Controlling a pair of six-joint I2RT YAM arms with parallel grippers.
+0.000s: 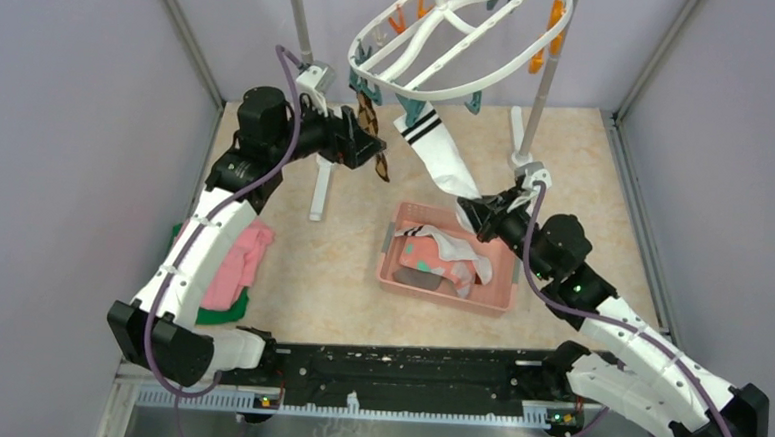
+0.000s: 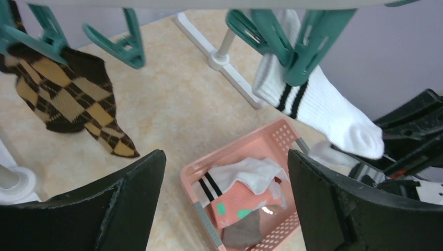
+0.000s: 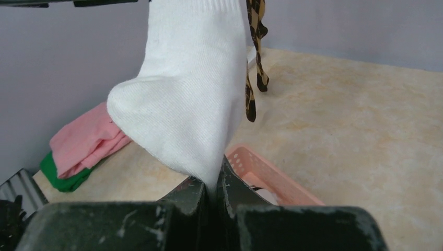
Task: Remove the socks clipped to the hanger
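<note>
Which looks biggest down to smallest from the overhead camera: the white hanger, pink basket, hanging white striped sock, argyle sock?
1. white hanger, though it is raised nearer the camera, which may flatter it
2. pink basket
3. white striped sock
4. argyle sock, clearly the smallest
</note>
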